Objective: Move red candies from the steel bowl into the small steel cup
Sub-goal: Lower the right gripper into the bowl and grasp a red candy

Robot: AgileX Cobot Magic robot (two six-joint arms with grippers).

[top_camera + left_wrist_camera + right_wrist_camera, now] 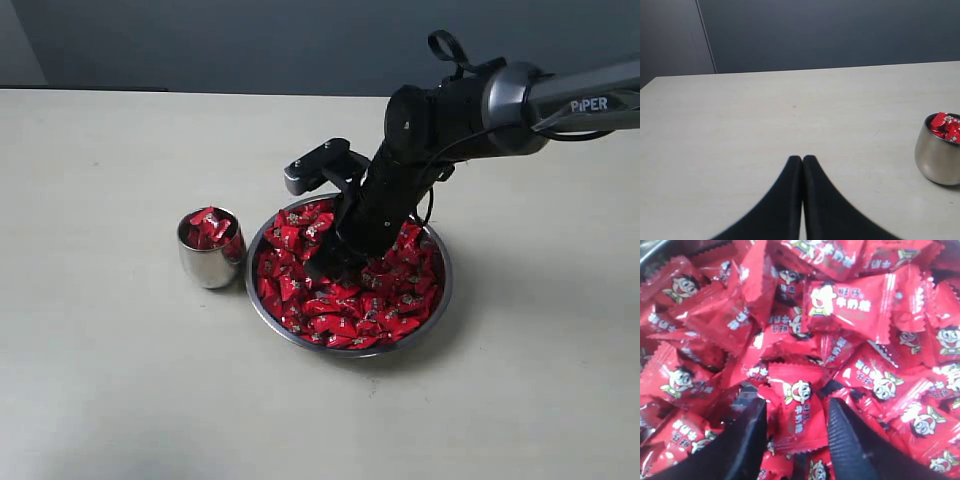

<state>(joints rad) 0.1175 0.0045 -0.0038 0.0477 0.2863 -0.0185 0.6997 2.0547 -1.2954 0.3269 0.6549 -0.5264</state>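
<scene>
The right gripper (795,407) was down in the steel bowl (349,353), its fingers (747,440) spread well apart on either side of one of the red candies (799,415). Whether they pinched it could not be told. The rest of the candies (340,305) filled the bowl. The small steel cup (205,265) stood just beside the bowl at its nine o'clock, heaped with candies. The left gripper (802,159) was closed tight and empty above the table (110,380).

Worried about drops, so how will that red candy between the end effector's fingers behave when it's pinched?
The candy probably weighs little, being small among dozens. Its glossy wrapper looks slippery and could slide from a pinch. The loose serrated wrapper ends likely crumple rather than hold firm.
</scene>
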